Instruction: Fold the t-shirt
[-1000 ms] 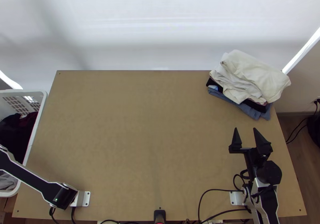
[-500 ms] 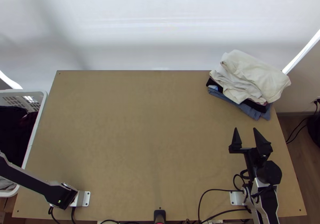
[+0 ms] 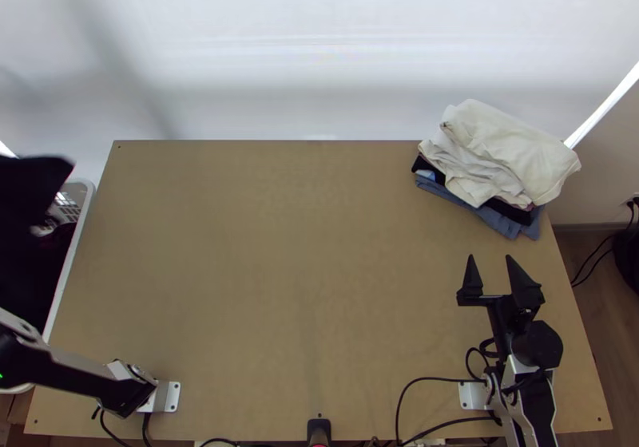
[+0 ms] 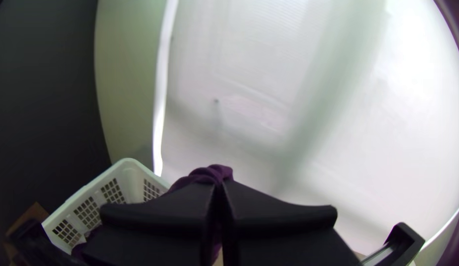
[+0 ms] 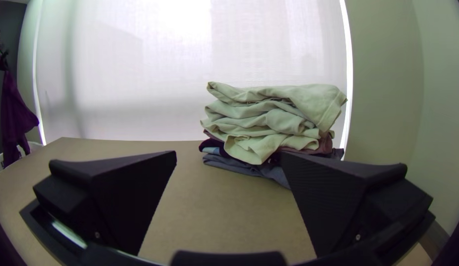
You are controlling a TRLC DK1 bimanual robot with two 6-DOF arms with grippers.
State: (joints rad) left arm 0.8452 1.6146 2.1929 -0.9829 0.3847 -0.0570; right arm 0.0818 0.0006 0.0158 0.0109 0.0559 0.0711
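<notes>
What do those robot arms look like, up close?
The left arm and right arm mix chunky black parts with white or silver-grey links. Their jaws are wide, flat and black, tapering toward the tips. A thin black cable curves near the right arm's base.

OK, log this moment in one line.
left gripper: shut on dark purple cloth, hanging by basket; right gripper: open, above table; clothes stack: table's far right corner; folding: not begun
</notes>
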